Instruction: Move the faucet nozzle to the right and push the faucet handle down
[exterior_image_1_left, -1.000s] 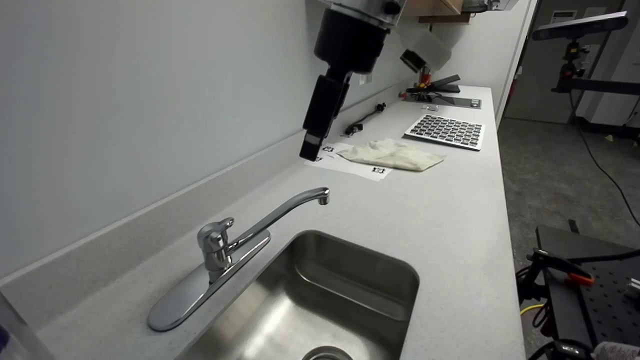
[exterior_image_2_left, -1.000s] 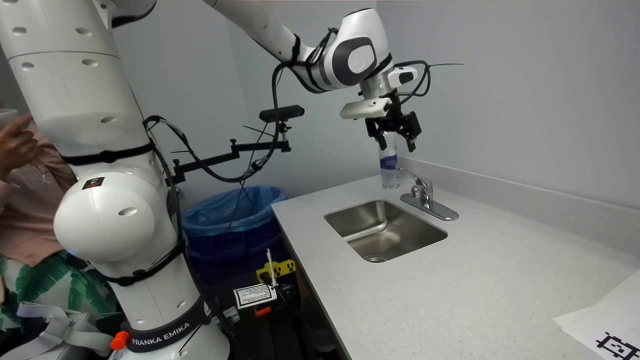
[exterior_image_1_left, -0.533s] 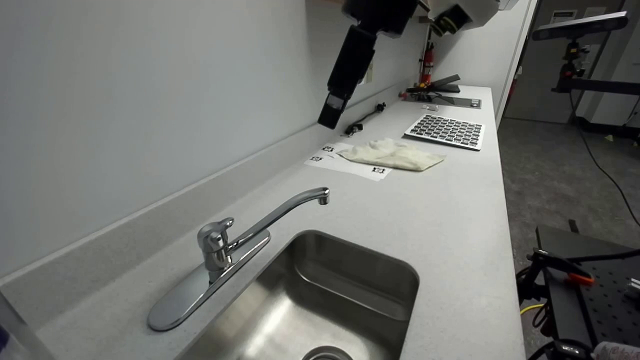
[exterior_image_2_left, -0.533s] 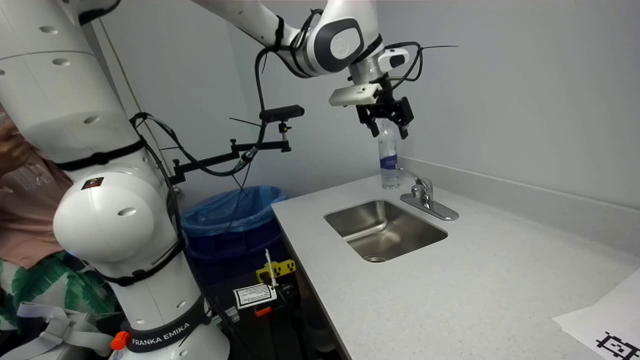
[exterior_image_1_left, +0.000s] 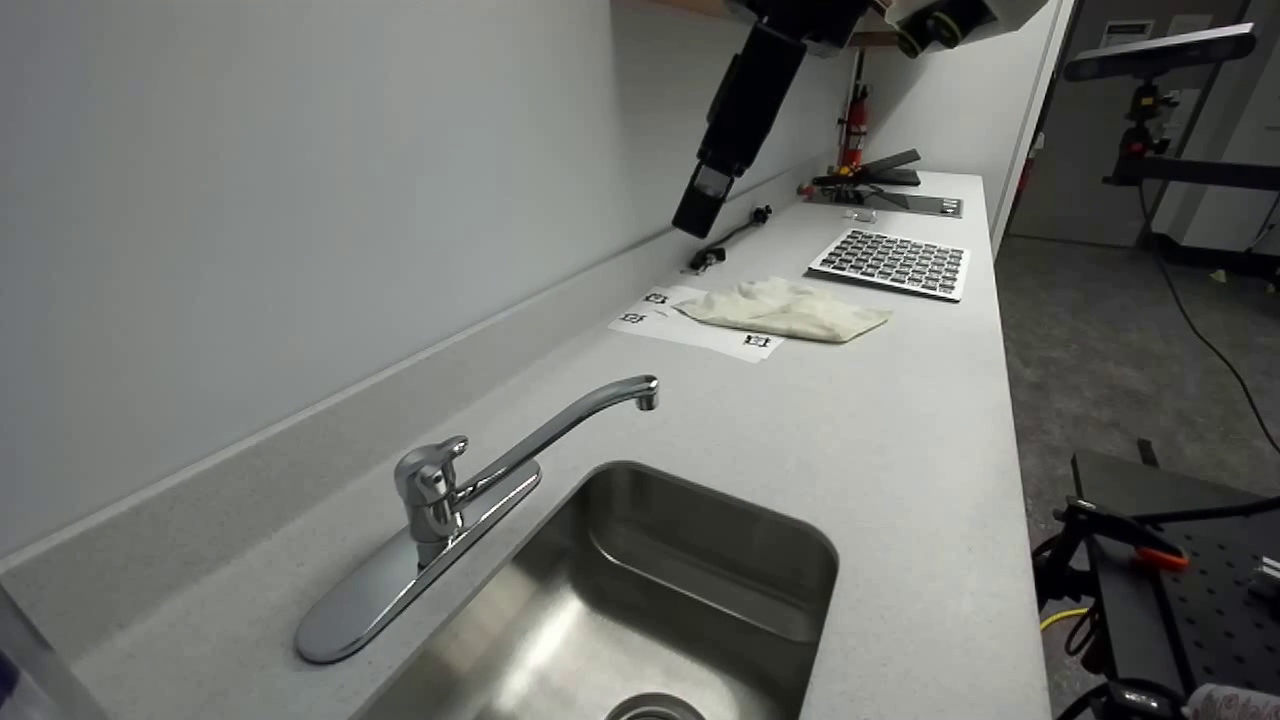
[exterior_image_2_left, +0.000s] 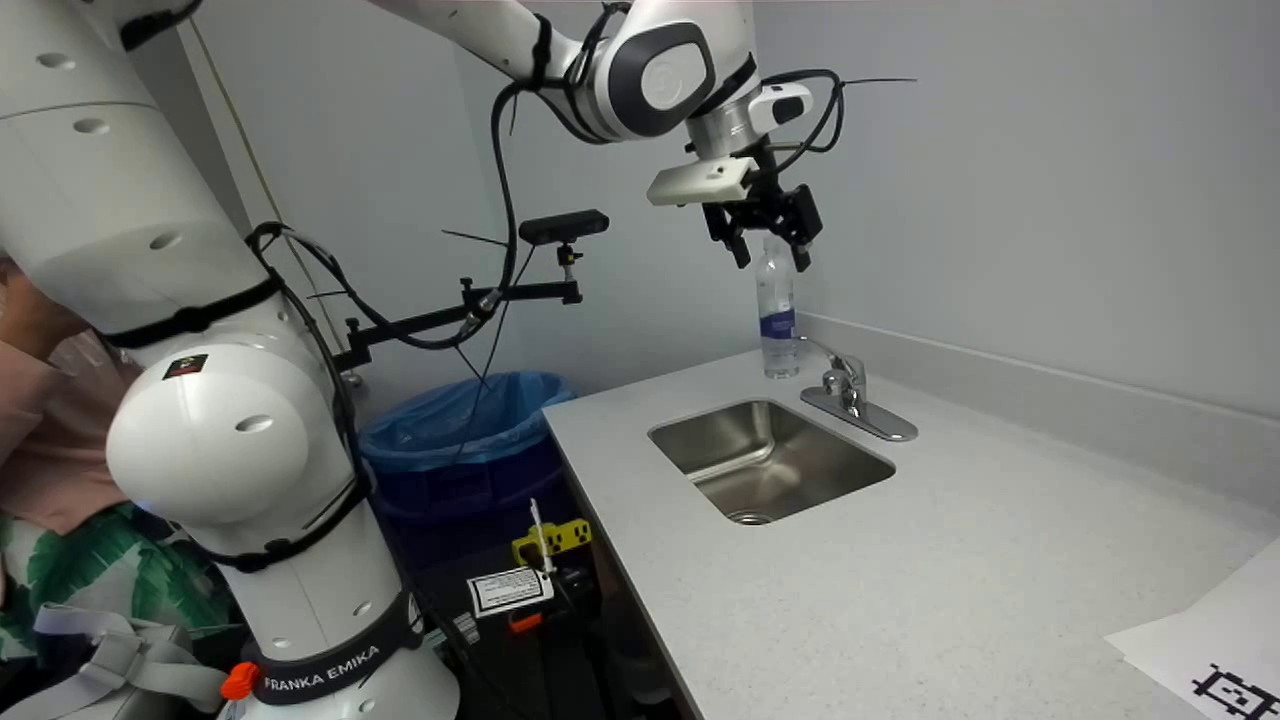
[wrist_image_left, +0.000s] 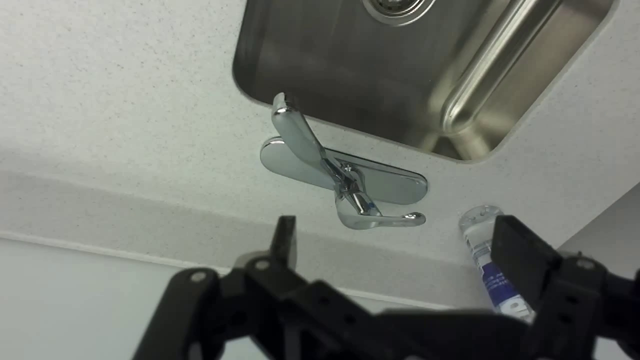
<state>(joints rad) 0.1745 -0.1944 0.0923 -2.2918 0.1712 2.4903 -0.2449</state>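
The faucet nozzle (exterior_image_1_left: 560, 425) is a slim arched chrome tube with a downturned tip, over the counter by a sink corner. It shows foreshortened in the wrist view (wrist_image_left: 297, 132). The faucet handle (exterior_image_1_left: 455, 445) is a chrome lever on top of the faucet body. In the wrist view the handle (wrist_image_left: 400, 220) looks slim and points toward the bottle side. My gripper (exterior_image_2_left: 772, 260) hangs high in the air, apart from the faucet. In the wrist view the gripper's fingers (wrist_image_left: 395, 227) are spread wide with nothing held between them.
The steel sink (exterior_image_1_left: 735, 495) is beside the faucet. A water bottle (exterior_image_2_left: 778, 325) stands behind the faucet, near my right finger in the wrist view. The wall (exterior_image_2_left: 1050, 200) runs behind the faucet. A cloth (exterior_image_1_left: 785, 310) and tag sheets (exterior_image_1_left: 690, 335) lie farther along.
My gripper has risen away from the counter, up and right in an exterior view, up and slightly left in an exterior view. It stays open. The faucet has not visibly moved.
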